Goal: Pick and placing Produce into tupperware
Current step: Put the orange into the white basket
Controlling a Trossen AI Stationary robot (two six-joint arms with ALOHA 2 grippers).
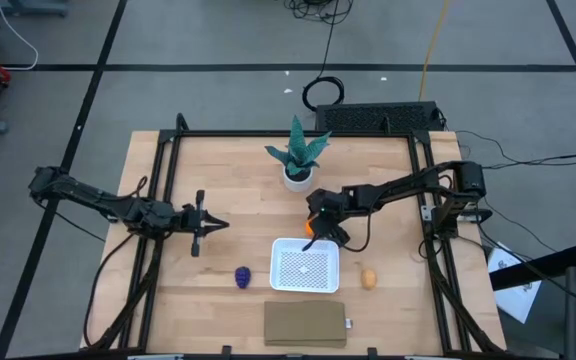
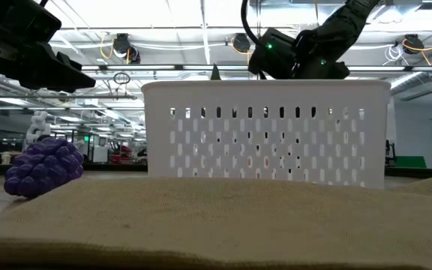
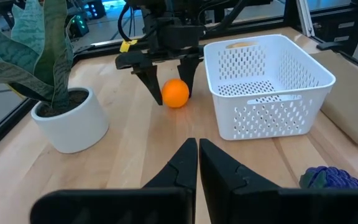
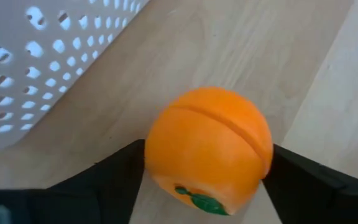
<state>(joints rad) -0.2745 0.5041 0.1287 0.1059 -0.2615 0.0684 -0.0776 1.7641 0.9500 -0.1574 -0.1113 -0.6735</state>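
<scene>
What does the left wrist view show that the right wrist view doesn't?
Only the left wrist view shows the plant, the purple piece, the slab, the tan piece beyond the tupperware, and the shut left gripper. Only the right wrist view shows the orange's green leaf print. Both show the right gripper straddling the orange beside the tupperware.

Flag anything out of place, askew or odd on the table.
Nothing stands out. The white container sits square and empty, with the purple piece and tan piece on the wood either side. The right gripper straddles the orange beside it. The plant stands upright.
</scene>
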